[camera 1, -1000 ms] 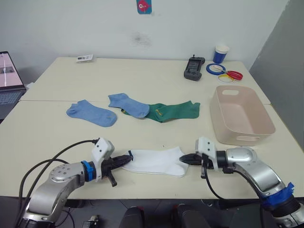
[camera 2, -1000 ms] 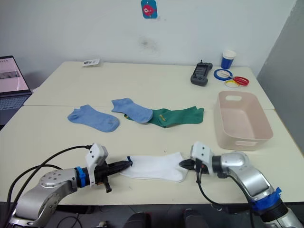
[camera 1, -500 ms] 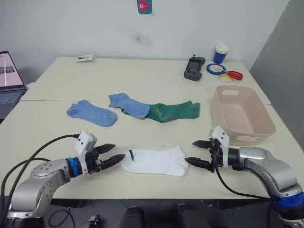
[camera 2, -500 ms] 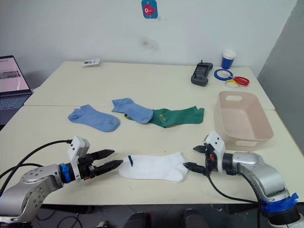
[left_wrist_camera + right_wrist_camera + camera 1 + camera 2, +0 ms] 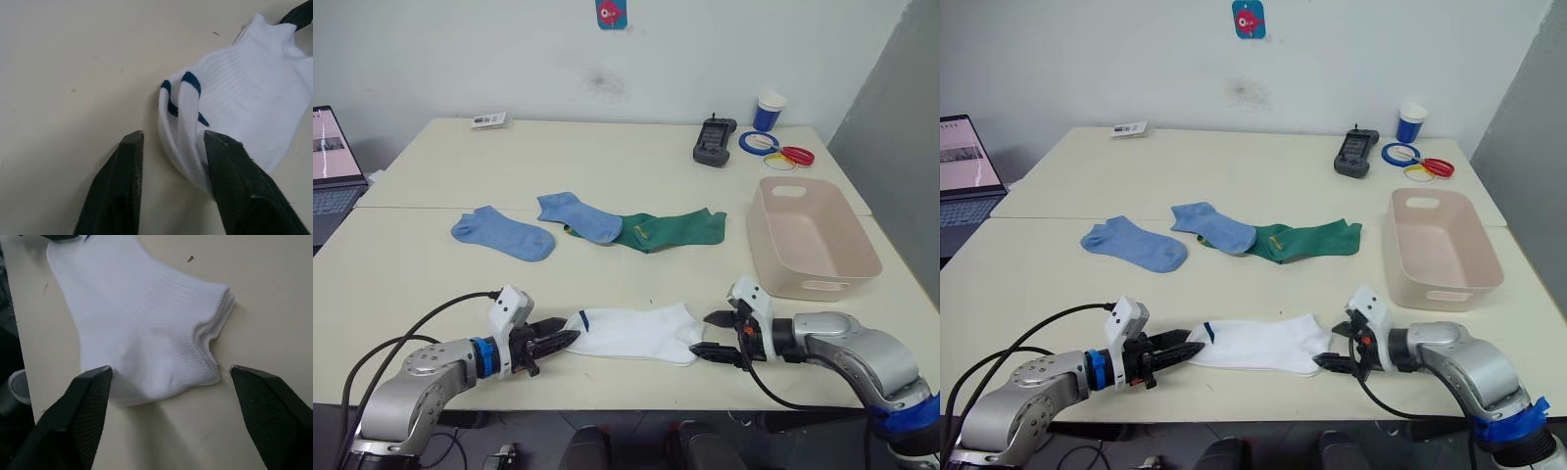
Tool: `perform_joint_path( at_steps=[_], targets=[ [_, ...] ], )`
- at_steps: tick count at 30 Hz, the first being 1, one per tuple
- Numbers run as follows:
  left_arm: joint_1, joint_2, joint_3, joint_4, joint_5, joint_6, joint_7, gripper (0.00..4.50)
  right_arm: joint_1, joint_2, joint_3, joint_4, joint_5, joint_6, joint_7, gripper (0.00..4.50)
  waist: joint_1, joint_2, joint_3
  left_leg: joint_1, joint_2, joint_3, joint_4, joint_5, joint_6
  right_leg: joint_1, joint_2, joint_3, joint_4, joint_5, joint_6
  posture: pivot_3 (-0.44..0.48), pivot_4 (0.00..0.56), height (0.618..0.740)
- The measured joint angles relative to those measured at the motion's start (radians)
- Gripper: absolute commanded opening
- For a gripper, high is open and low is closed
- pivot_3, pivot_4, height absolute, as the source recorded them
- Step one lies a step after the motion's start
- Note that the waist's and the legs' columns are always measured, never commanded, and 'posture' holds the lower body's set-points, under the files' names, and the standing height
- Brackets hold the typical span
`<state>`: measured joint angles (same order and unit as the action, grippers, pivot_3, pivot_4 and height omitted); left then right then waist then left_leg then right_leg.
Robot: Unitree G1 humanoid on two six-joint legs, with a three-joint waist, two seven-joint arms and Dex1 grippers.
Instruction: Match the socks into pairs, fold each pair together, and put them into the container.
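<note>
Two white socks (image 5: 631, 333) with a dark toe stripe lie stacked flat near the table's front edge. My left gripper (image 5: 560, 341) is at their toe end, open, with the toe's edge (image 5: 178, 122) between its fingers and one finger (image 5: 234, 181) against the fabric. At the cuff end, my right gripper (image 5: 705, 335) is open wide and that end (image 5: 161, 362) lies between its fingers, untouched. Two light blue socks (image 5: 502, 235) (image 5: 579, 215) and the dark green socks (image 5: 671, 228) lie mid-table. The pink-beige container (image 5: 847, 257) stands at the right.
A laptop (image 5: 333, 162) sits at the left edge. At the back right are a black device (image 5: 713, 140), a blue paper cup (image 5: 769, 110) and coloured rings (image 5: 775, 149). A small card (image 5: 487, 119) lies at the back left.
Both grippers let go of the white socks' ends, opened and backed away, then moved in again around those ends. The left fingers have narrowed. The socks lie flat.
</note>
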<state>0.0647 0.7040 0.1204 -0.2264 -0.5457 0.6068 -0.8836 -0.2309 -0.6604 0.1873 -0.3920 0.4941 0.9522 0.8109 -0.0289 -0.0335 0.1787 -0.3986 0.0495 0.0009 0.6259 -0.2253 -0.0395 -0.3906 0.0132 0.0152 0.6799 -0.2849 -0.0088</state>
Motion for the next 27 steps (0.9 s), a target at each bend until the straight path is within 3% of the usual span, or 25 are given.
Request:
perform_joint_path(
  at_steps=[3,8,9,16,27],
  targets=[
    [0.001,-0.001,-0.006,0.0,0.0,0.002,0.0,0.01,-0.004,0.016,0.014,0.002,0.001,0.011,-0.004,2.07,0.0,0.0,0.0,0.0,0.0,0.0,0.0,0.0,0.0,0.0,0.0,0.0,0.0,0.0,0.0,0.0,0.15,0.74],
    [0.019,-0.004,-0.005,-0.025,-0.002,0.005,0.013,0.0,-0.01,0.051,0.021,0.008,0.012,0.029,-0.007,0.24,0.0,0.0,0.0,0.0,0.0,0.0,0.0,0.0,0.0,0.0,0.0,0.001,0.0,0.0,0.0,0.0,0.15,0.74],
    [0.025,-0.006,-0.005,-0.035,-0.002,0.008,0.02,0.0,-0.015,0.054,0.019,0.009,0.018,0.036,-0.008,0.04,0.0,0.0,0.0,0.0,0.0,0.0,0.0,0.0,0.0,0.0,0.0,0.001,0.0,0.0,0.0,0.0,0.15,0.74],
    [0.07,-0.037,-0.006,-0.112,-0.006,0.04,0.057,0.0,-0.027,0.046,-0.037,0.026,0.075,0.072,-0.002,0.04,0.0,0.0,0.0,-0.001,0.0,0.0,0.0,0.0,0.0,0.0,0.0,0.0,0.0,0.0,0.0,0.0,0.15,0.74],
    [0.068,-0.114,-0.074,-0.197,-0.02,0.108,0.15,0.0,-0.006,-0.085,-0.091,0.058,0.116,0.069,0.092,0.04,0.001,0.0,0.0,-0.001,-0.001,0.0,0.0,0.0,0.0,0.0,0.001,0.0,0.0,0.0,0.0,0.0,0.15,0.74]
  ],
)
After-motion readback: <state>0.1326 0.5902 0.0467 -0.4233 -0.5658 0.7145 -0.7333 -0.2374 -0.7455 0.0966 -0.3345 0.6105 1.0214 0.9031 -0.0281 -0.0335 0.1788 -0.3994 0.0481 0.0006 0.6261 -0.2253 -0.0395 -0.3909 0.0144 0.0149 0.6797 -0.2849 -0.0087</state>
